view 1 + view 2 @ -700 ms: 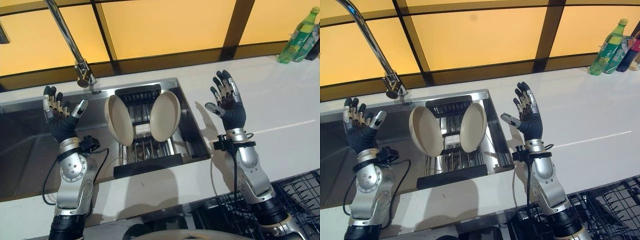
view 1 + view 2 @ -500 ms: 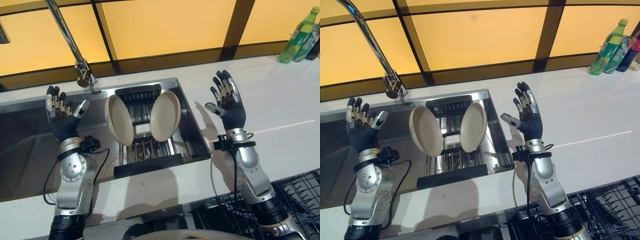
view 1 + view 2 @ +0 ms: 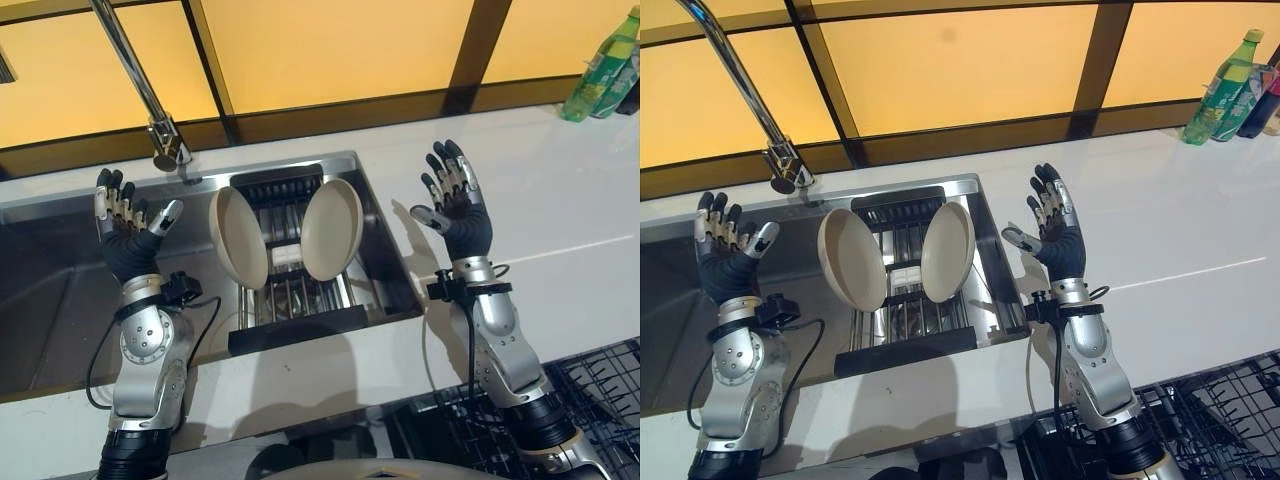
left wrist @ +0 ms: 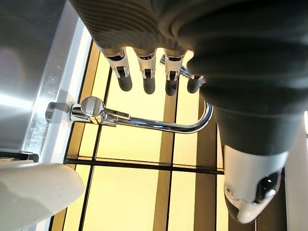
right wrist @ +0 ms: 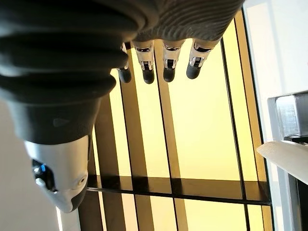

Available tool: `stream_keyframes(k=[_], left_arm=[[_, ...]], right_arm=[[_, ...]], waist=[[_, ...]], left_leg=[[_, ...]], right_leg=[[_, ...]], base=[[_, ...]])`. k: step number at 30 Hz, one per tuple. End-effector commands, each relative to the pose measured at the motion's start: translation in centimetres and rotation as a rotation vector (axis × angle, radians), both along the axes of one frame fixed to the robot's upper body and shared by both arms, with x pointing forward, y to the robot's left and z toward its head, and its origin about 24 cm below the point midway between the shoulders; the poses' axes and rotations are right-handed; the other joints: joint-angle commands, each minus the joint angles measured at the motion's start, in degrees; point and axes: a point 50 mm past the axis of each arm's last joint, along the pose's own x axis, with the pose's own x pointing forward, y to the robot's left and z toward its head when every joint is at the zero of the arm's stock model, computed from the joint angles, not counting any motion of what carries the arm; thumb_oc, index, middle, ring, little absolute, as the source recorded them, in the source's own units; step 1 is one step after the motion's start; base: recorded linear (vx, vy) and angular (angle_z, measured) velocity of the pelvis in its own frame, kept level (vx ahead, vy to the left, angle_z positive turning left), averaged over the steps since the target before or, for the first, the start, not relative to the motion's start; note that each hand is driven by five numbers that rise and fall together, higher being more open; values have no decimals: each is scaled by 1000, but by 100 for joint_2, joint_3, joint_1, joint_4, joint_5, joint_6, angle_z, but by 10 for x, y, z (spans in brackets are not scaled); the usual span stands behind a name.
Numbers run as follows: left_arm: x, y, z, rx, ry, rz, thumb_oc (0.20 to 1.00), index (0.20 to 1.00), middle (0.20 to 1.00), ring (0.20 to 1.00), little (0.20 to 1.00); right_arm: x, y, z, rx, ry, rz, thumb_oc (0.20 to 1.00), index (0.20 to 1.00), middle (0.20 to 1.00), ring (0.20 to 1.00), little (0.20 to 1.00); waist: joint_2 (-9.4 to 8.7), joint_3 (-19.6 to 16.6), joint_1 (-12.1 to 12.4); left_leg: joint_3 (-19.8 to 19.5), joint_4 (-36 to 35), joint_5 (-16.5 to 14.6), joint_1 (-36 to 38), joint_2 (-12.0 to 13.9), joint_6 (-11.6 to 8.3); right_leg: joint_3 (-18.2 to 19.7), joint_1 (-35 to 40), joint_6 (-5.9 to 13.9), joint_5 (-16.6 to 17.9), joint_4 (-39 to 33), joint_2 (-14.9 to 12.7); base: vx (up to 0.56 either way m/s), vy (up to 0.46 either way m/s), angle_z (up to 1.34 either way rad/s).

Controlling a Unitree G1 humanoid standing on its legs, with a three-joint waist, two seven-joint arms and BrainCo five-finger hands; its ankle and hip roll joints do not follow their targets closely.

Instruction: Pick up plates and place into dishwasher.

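Left eye view: white counter (image 3: pixel 560 230) with a steel sink (image 3: pixel 60 290) set into its left part. Dark rack (image 3: pixel 290 300) sits at the sink's right end, against the right wall. Two cream plates stand on edge in the rack, tilted away from each other in a V: left plate (image 3: pixel 238 238), right plate (image 3: pixel 332 230), tops apart, bottoms near. Chrome faucet (image 3: pixel 150 100) rises from the sink's back edge, just left of the rack. Left hand (image 3: pixel 125 225) raised over the sink, left of the left plate, not touching it; fingers straight and spread, holding nothing. Right hand (image 3: pixel 452 200) raised over the counter just right of the sink's right edge, fingers straight, spread, holding nothing. Green bottle (image 3: pixel 598 70) at the counter's far right corner. Dishwasher basket (image 3: pixel 590 400), dark wire, below the counter's front edge at right.

Right eye view: same layout; plates in the rack, both hands up and apart from them. A second, darker bottle (image 3: pixel 1265 105) stands beside the green one.

Left wrist view: fingers (image 4: pixel 147 77) extended, thumb apart, nothing between them. Faucet beyond them; a plate's rim (image 4: pixel 33 192) in one corner.

Right wrist view: fingers (image 5: pixel 168 62) extended, thumb apart, nothing held. A plate's edge (image 5: pixel 288 154) and the sink's corner at the side.
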Motion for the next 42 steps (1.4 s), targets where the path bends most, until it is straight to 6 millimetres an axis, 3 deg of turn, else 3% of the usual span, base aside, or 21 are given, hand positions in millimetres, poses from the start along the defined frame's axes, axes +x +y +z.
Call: stream_keyframes(k=[1,10,17,25,29,42], left_arm=[[5,12,22,339,-41,66,1000,1000,1000,1000,1000],[12,62,41,957,125,354,1000,1000,1000,1000,1000],[13,87,47,1319,200,504,1000,1000,1000,1000,1000],[17,78,39,1556,185,456,1000,1000,1000,1000,1000],[20,66,33,1777,139,386,1000,1000,1000,1000,1000],[23,44,1,2031,103,179,1000,1000,1000,1000,1000]], right_arm=[[-6,-9,10,-24,-63,-13,1000,1000,1000,1000,1000],[-4,-17,12,-55,-46,2,1000,1000,1000,1000,1000],[-1,-21,13,-74,-39,8,1000,1000,1000,1000,1000],[0,-24,14,-96,-32,19,1000,1000,1000,1000,1000],[2,-25,13,-110,-23,27,1000,1000,1000,1000,1000],[6,-29,13,-146,-4,42,1000,1000,1000,1000,1000]], waist=[[170,-539,-51],[321,-631,-178],[381,-650,-219],[412,-637,-257],[432,-623,-284],[446,-557,-364]], left_leg=[[115,27,-470,240,341,-93],[250,18,-467,242,347,-108],[304,25,-476,233,339,-112],[318,19,-491,262,310,-96],[353,27,-503,272,309,-95],[477,39,-534,293,283,-49]], right_leg=[[249,-665,229,440,285,-163],[335,-727,254,450,265,-192],[354,-763,279,454,278,-230],[360,-778,290,459,309,-244],[359,-796,308,472,322,-263],[421,-857,348,526,312,-294]], base=[[0,0,0],[26,37,-4],[19,40,-3],[30,41,-3],[34,48,1],[33,51,-1]])
